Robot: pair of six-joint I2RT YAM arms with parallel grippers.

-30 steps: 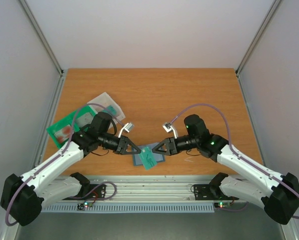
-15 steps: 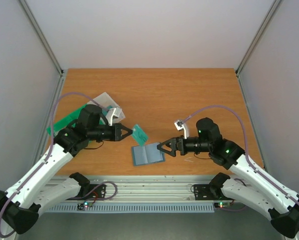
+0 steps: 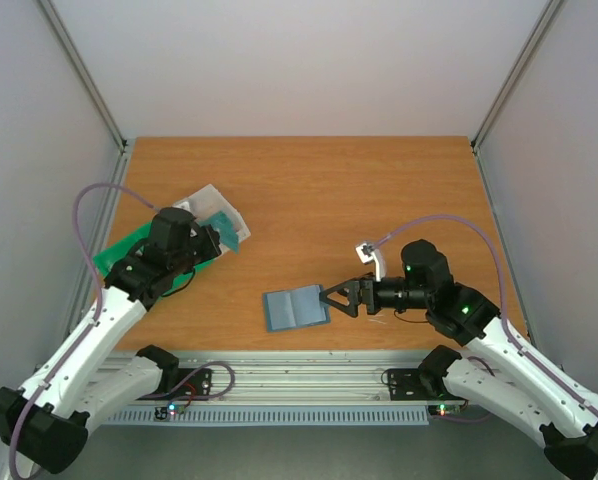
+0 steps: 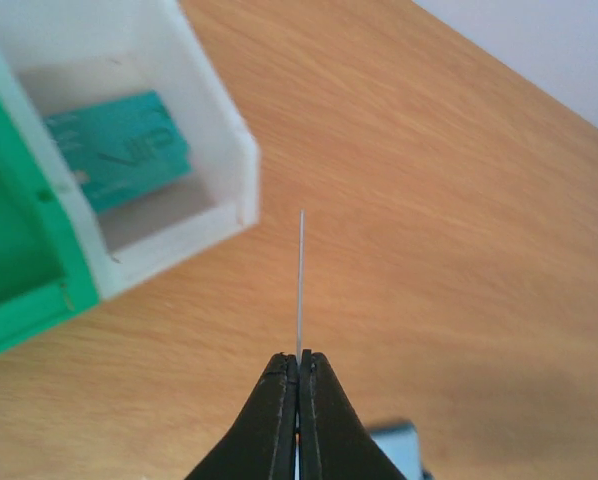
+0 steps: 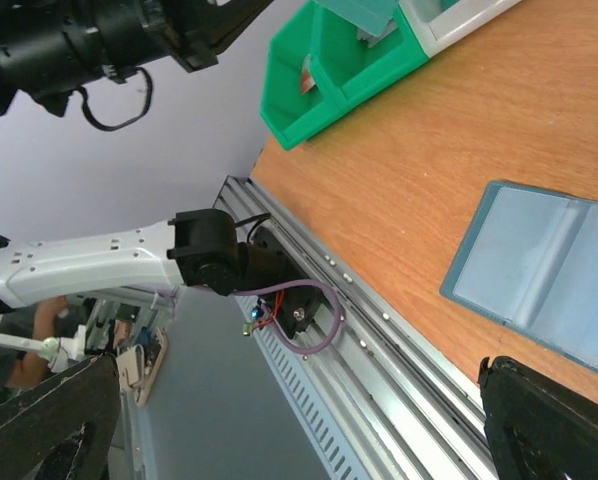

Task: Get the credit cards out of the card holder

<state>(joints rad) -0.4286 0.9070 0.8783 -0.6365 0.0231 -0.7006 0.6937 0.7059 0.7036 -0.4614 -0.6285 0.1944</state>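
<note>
- Credit cards (image 4: 119, 150) were mostly over on the left. One teal one lay flat inside the clear box (image 4: 224, 130), which sat against the green tray (image 4: 9, 290) on the tabletop (image 3: 309, 190).
- Left gripper (image 4: 300, 360) hovered just beside that box, clenched on a second card (image 4: 301, 270), which showed edge-on from the wrist view and was not yet dropped in.
- Card holder (image 3: 296, 307) lay open and flat near the front edge of the tabletop, well apart from the box. Its two leaves looked bare, though I couldn't see into the pockets.
- Right gripper (image 3: 335, 300) sat just beside the holder's right edge, spread wide and grasping nothing.
- By my reckoning the emptying was nearly or fully done. What was left was letting the held card go into the box.
</note>
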